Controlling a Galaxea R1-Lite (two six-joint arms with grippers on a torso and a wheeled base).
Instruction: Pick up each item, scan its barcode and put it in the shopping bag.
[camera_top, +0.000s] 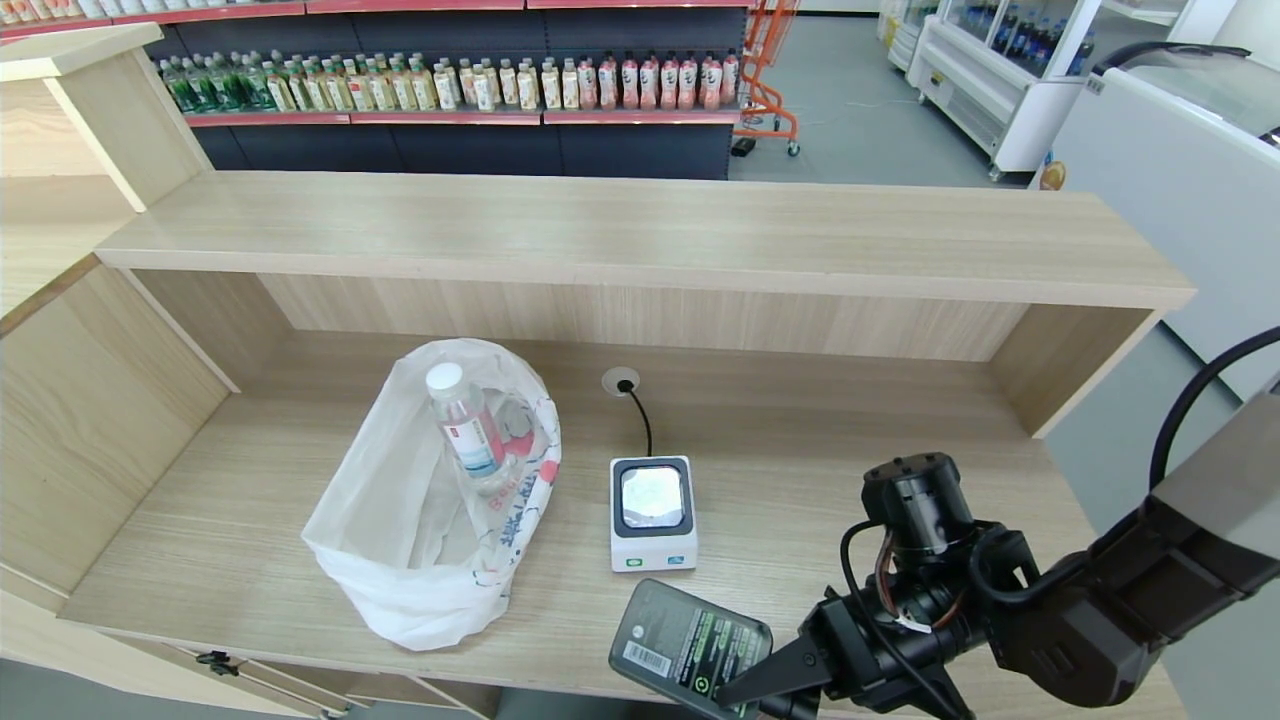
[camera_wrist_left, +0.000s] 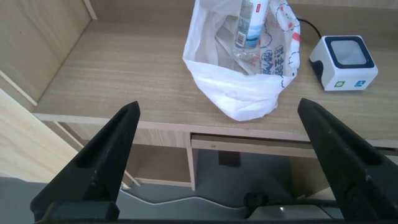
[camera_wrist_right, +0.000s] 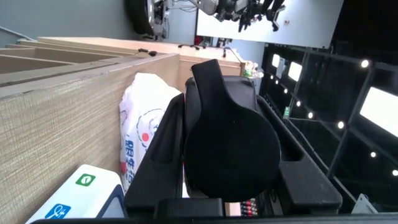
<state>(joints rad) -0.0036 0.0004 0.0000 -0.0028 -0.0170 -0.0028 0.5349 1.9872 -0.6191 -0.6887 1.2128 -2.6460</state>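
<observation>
My right gripper (camera_top: 772, 688) is shut on a flat dark pack (camera_top: 690, 645) with green print and a white barcode label. It holds the pack over the counter's front edge, just in front of the white barcode scanner (camera_top: 652, 512). In the right wrist view the dark pack (camera_wrist_right: 227, 143) sits between the two fingers (camera_wrist_right: 163, 152). Left of the scanner stands the white shopping bag (camera_top: 400, 540), open-mouthed, with a clear water bottle (camera_top: 465, 430) leaning inside. My left gripper (camera_wrist_left: 217, 162) is open and empty, raised in front of the counter, facing the shopping bag (camera_wrist_left: 239, 93) and scanner (camera_wrist_left: 345, 59).
The wooden counter (camera_top: 800, 450) has a raised back ledge (camera_top: 640, 230) and side walls. The scanner's black cable (camera_top: 640, 415) runs to a hole in the counter. Shelves of drink bottles (camera_top: 450, 85) stand far behind. A drawer front (camera_wrist_left: 249, 144) sits under the counter edge.
</observation>
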